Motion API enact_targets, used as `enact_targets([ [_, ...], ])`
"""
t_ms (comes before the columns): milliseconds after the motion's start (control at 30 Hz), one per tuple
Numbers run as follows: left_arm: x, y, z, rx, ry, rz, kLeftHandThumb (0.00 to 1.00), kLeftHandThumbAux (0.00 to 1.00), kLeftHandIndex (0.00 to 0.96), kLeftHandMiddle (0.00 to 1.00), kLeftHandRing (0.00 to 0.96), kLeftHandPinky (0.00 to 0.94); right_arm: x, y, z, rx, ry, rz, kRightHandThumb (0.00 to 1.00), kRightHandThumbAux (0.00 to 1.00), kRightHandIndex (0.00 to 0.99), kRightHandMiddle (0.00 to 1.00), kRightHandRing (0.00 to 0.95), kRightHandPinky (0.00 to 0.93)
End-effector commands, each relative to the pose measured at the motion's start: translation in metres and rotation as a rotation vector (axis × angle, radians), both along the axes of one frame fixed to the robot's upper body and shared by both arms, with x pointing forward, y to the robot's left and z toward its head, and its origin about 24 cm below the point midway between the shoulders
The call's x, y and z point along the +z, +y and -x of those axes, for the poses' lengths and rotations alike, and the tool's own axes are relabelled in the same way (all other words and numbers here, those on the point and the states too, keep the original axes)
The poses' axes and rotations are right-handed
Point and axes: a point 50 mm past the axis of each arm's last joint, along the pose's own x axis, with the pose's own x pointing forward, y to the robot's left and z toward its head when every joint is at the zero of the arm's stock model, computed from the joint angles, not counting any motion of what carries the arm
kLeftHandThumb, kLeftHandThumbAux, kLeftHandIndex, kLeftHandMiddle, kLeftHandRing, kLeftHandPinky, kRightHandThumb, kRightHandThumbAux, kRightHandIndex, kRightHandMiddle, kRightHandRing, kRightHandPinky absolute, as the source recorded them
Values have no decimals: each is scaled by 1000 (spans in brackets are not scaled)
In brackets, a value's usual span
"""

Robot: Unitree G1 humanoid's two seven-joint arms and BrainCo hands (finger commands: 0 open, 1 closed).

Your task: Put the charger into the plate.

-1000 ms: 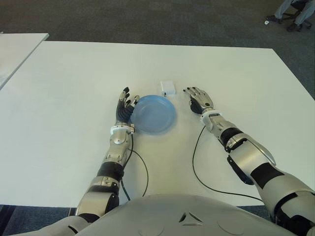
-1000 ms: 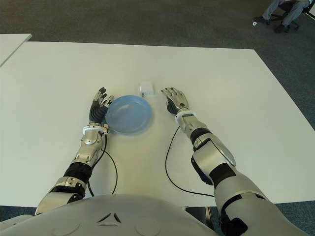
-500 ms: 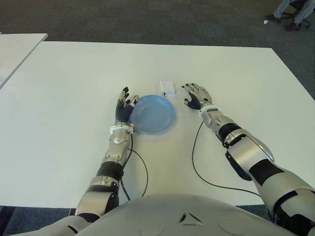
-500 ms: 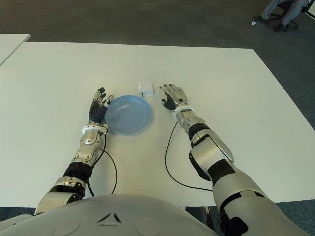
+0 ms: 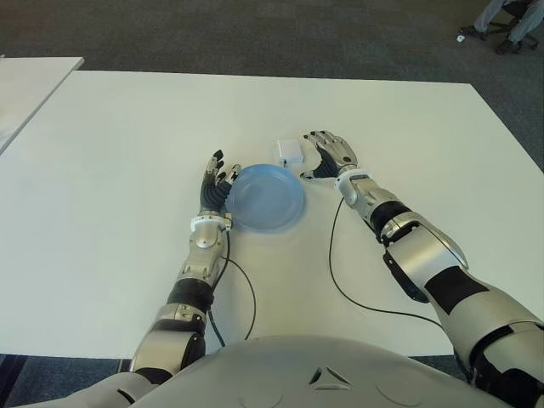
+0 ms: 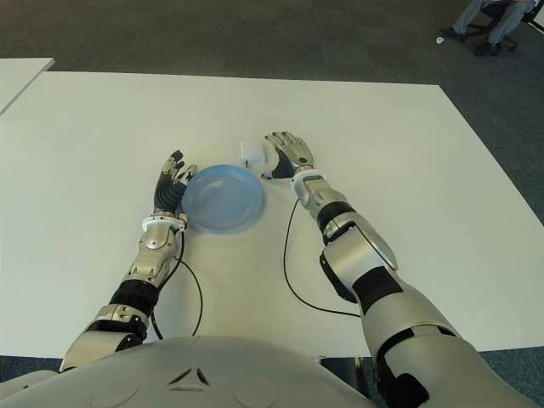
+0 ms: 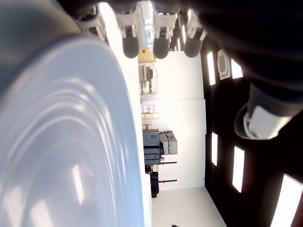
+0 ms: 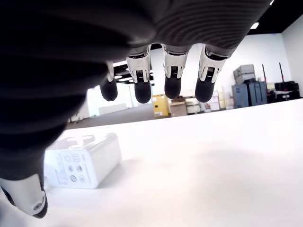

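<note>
A small white charger (image 5: pixel 290 152) lies flat on the white table (image 5: pixel 127 136), just beyond the far rim of a blue plate (image 5: pixel 266 198). My right hand (image 5: pixel 327 155) hovers open immediately to the right of the charger, fingers spread and nothing in its grasp. In the right wrist view the charger (image 8: pixel 83 162) lies beside the thumb, under the extended fingers (image 8: pixel 172 75). My left hand (image 5: pixel 216 183) shows open at the plate's left rim, and the plate (image 7: pixel 61 142) fills the left part of the left wrist view.
A black cable (image 5: pixel 336 272) runs over the table from my right wrist toward my body. A second white table (image 5: pixel 25 85) stands at the far left. A person's legs (image 5: pixel 501 21) and a chair show at the far right on the dark carpet.
My right hand has moved left and slightly away from me, from a spot well right of the charger to right beside it. The left hand, plate and charger have not moved.
</note>
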Motion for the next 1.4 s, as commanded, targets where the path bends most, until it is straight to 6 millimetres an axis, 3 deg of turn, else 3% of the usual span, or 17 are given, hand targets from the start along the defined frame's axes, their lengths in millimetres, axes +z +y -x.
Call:
enact_targets([
  [33,-13,0,8,4,79,3,0,511,0,0,0,0,9,11,-4,33,-9,-39,1,673,0,0,0,0],
  [567,-13,-3,7,3,76,1,0,507,0,0,0,0,8,27,-2,87,4,-55,0,710,0,0,0,0],
  [1400,-11,-7,7,5,72,18,0,517,0,0,0,0,-11,31,10,151,129,-27,0,805,0,0,0,0],
])
